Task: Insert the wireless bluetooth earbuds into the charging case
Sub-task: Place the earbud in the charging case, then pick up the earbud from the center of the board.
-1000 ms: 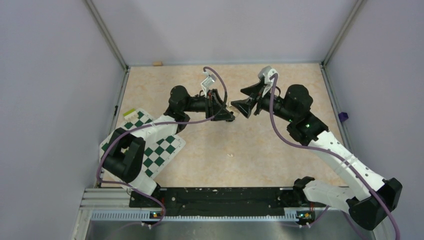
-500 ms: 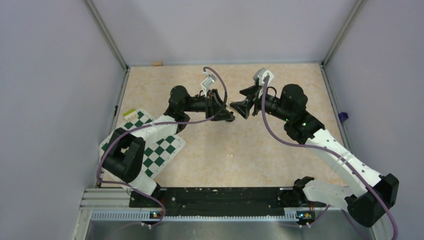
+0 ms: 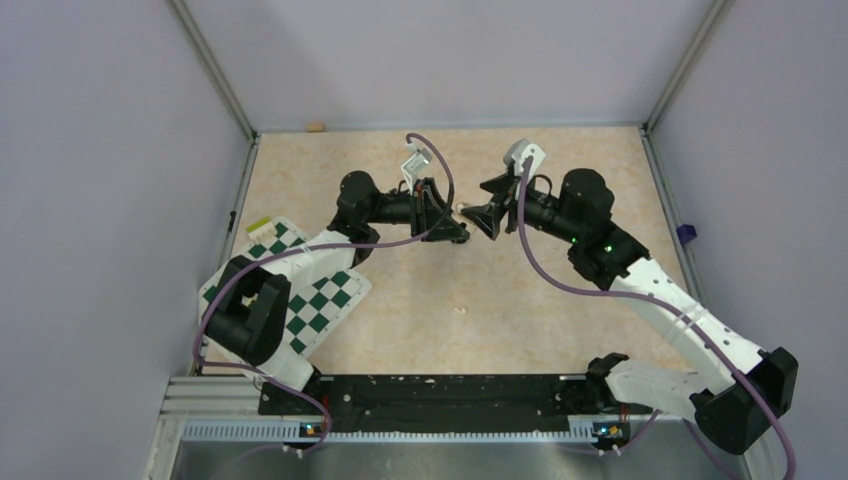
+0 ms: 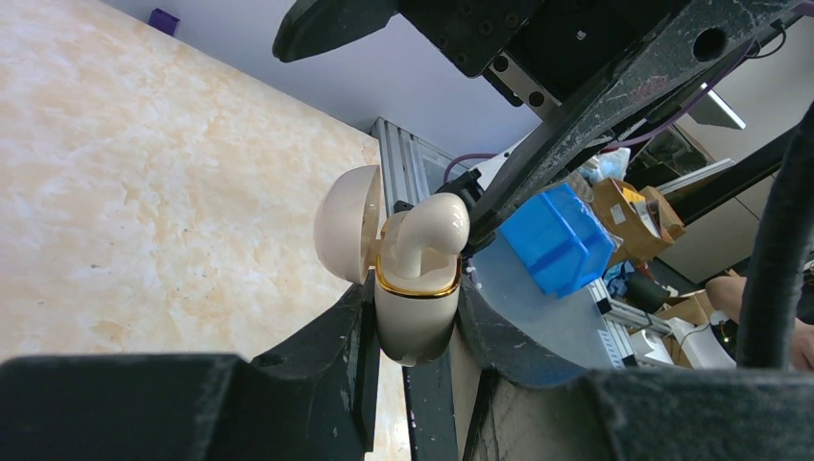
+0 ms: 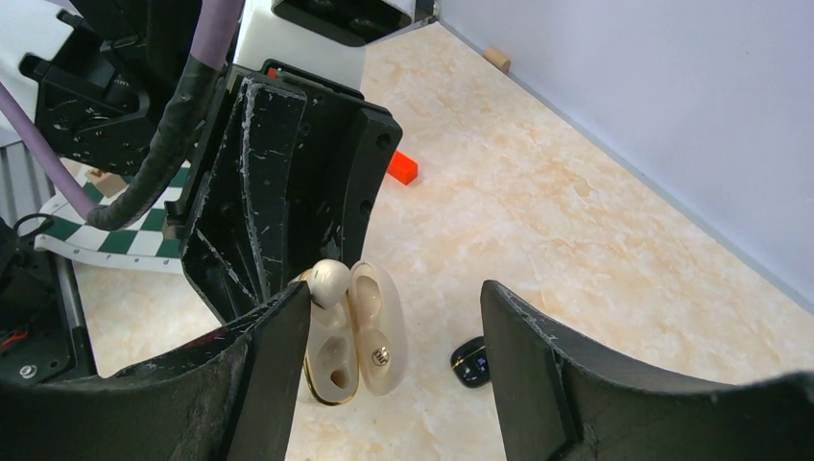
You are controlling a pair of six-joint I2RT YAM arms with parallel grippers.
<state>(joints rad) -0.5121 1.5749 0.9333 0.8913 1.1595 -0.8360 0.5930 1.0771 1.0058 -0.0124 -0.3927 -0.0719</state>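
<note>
Over the middle of the bench [image 3: 400, 290] the two arms meet nose to nose, so I'd call this mid-task, nowhere near finished.

Left gripper [image 3: 455, 228] is clenched on the charging case [image 4: 413, 307], pinching the lower half between its fingers with the lid swung open. The case is held well up off the surface. Right gripper [image 5: 395, 296] hangs right in front of the case, jaws apart with nothing in them, one finger just beside the shell.

What looks done: a cream earbud [image 4: 432, 229] sits in one pocket. It pokes up well past the gold rim though, so my guess is it isn't pushed home. The pocket next to it looks empty from the right wrist view.

What's left: a tiny glossy black piece [image 5: 470, 362] lies on the bench below the case, not touching it. That's probably not the other earbud, but it's too small to be sure. If it is, it needs picking up and seating, and the cream one needs a nudge down.
</note>
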